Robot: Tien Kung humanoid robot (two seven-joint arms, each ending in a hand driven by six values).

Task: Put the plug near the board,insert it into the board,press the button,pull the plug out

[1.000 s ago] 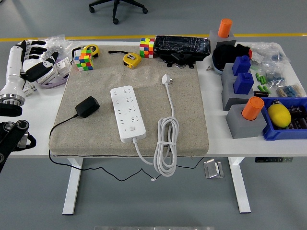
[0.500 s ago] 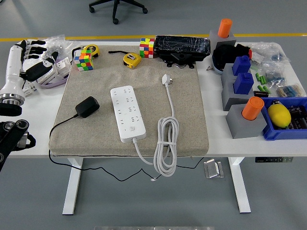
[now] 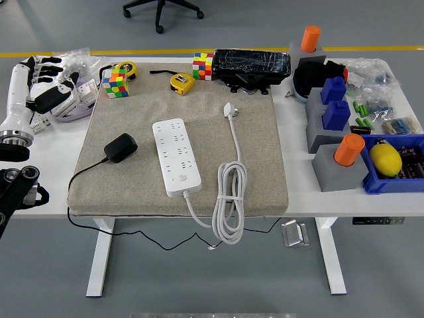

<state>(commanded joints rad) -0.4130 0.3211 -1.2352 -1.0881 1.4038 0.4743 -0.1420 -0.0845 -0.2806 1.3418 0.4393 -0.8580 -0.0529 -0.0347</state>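
Broadly, one white table (image 3: pixel 298 192) carries one square beige felt mat (image 3: pixel 258 142), and on it lie one white power strip board (image 3: pixel 176 156), one coiled white cable (image 3: pixel 229 199) ending in a white plug (image 3: pixel 229 110), and one black adapter plug (image 3: pixel 120 148) with a thin black cord. The black plug sits just left of the board, apart from it; nothing is inserted. Behind the mat lies one black foil-wrapped box (image 3: pixel 252 63). On the right stand three grey blocks: one holds two blue pieces (image 3: pixel 335 105), and two hold orange cylinders (image 3: pixel 348 150). One blue bin (image 3: pixel 386 183) holds a yellow lemon-shaped object (image 3: pixel 385 158). Two colourful puzzle cubes (image 3: pixel 114 85) and two yellow tape measures (image 3: pixel 181 81) lie along the far edge of the mat.

At the left edge, the white-and-black left hand (image 3: pixel 48 83) rests with fingers loosely spread, gripping nothing. It has not moved compared with a second ago; everything else lies unchanged. No writing is legible at this size.
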